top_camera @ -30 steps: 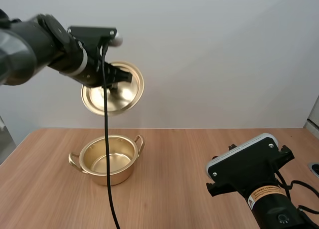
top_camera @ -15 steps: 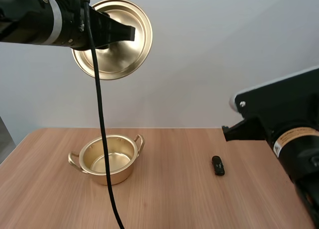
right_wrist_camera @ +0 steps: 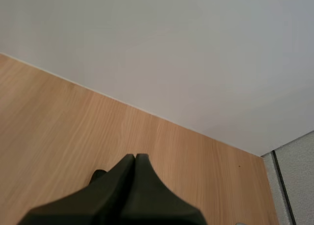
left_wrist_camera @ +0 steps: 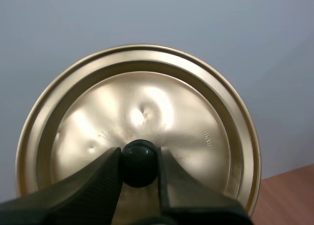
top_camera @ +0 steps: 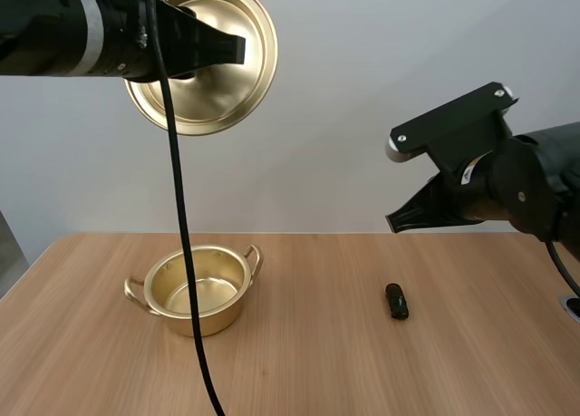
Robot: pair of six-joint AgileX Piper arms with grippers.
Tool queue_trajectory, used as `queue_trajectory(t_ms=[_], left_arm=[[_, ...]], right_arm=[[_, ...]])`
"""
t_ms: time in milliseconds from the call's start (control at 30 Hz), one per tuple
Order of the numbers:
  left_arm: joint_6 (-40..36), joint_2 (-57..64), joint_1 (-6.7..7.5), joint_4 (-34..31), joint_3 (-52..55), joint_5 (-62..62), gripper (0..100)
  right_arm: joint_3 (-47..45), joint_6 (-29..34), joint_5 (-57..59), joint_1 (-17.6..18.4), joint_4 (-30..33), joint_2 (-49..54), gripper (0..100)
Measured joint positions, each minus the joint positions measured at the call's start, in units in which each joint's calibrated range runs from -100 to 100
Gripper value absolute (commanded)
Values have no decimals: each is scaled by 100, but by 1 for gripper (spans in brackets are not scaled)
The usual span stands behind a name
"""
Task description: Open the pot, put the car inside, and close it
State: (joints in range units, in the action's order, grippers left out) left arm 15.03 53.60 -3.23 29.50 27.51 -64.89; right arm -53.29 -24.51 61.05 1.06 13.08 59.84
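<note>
Toy car (top_camera: 396, 301), small, black and oblong, lies on the light wooden surface (top_camera: 308, 362). It is well apart from the open round gold metal pot (top_camera: 195, 289) with two loop handles, which stands to its left. The car's long axis runs roughly away from the arms' bases, tilted a little.

The right hand (right_wrist_camera: 135, 159) hangs in the air almost straight above the car, black fingers clenched together into one wedge with nothing between them. It is clearly the nearer arm. By my judgement it must open and drop down, gripping the car across its narrow width.

The left hand (left_wrist_camera: 139, 161) is high above the pot, grasping the round black knob (left_wrist_camera: 139, 151) of the gold metal lid (left_wrist_camera: 147, 107), which is tipped on edge.

A tiny stamped mark on the lid and a label on the right arm are too small to read.
</note>
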Motion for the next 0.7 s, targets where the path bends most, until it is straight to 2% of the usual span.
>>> queue_trajectory(t_ms=[167, 233, 300, 367, 400, 700], left_arm=[[1, 71, 0, -144, 0, 181, 0], [1, 72, 0, -235, -16, 225, 0], [1, 72, 0, -247, -30, 320, 0], [1, 72, 0, -247, -45, 398, 0], [1, 72, 0, -247, -45, 398, 0], [1, 72, 0, -247, -55, 621, 0]], right_arm=[[0, -83, -467, 0, 0, -915, 1], [0, -83, -672, 0, 0, -1308, 28], [0, -68, -880, 0, 0, -1708, 63], [0, 8, -1028, 0, 0, -2065, 87], [0, 38, -1077, 0, 0, -2263, 91], [0, 608, -1198, 0, -33, -3329, 88]])
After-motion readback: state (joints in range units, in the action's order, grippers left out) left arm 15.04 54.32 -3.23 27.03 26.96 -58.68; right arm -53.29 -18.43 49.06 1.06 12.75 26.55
